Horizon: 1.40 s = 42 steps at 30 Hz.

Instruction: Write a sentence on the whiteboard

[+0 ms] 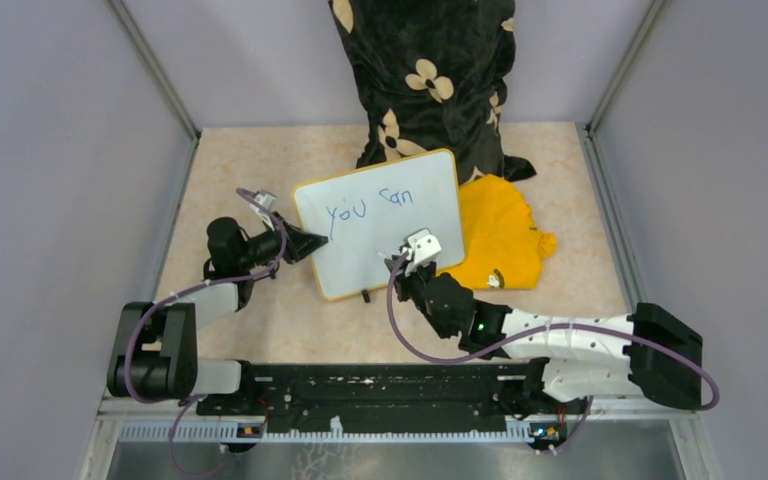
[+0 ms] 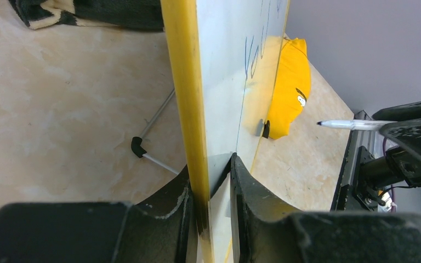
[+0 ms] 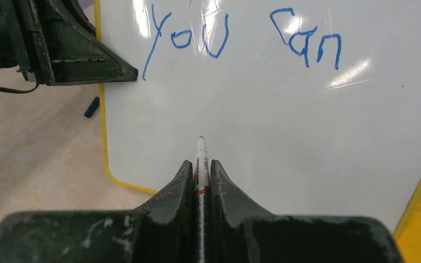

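The whiteboard (image 1: pixel 380 225) leans mid-table, its nine-o'clock edge clamped by the left gripper (image 1: pixel 318 241); the right gripper (image 3: pixel 200 171) pinches a marker (image 3: pixel 201 150). Only "you can" of the sentence (image 1: pixel 370 205) is written, so the tip should touch down toward seven o'clock.

Yellow-framed whiteboard (image 1: pixel 380 258), propped tilted, blue sentence (image 1: pixel 343 213) "you can" along top
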### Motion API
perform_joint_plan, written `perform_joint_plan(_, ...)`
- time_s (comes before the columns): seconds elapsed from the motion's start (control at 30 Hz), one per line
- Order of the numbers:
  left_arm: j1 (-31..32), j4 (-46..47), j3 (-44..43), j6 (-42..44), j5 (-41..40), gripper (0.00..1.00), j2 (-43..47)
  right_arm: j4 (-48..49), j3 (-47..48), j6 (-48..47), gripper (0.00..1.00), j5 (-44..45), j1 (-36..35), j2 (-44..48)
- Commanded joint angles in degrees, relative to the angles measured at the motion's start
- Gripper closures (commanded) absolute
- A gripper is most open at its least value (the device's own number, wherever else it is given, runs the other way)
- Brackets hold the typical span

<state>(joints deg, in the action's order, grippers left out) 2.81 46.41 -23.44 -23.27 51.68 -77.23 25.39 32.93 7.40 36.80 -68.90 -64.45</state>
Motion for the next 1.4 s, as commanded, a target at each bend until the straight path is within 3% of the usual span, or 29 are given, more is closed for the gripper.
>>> perform_joint_plan(0.0,0.09,-2.97,-0.64,5.34,-4.35,1.0,-0.38,10.06,-2.39,-2.09,1.0,0.05,-0.27,-1.69)
perform_joint_plan(0.47,0.27,-6.77,-1.77,6.73,-6.78,1.0,-0.47,38.1,-12.85,-10.55,1.0,4.34,-1.75,-7.16)
perform_joint_plan(0.83,0.27,-7.14,-1.96,6.48,-7.63,1.0,-0.74,30.46,-6.59,-8.03,1.0,0.07,-0.74,-5.68)
perform_joint_plan(1.0,0.27,-7.23,-1.96,6.4,-7.94,1.0,-0.33,22.29,-3.05,4.58,1.0,-11.4,7.13,-3.3)
perform_joint_plan(1.2,0.27,-7.05,-2.05,6.22,-7.91,1.0,-0.29,22.89,-3.31,2.77,1.0,-16.48,7.23,-3.63)
perform_joint_plan(1.37,0.27,-7.04,-2.05,6.13,-7.9,1.0,-0.37,26.03,-3.81,-2.42,1.0,-11.24,1.93,-7.7)
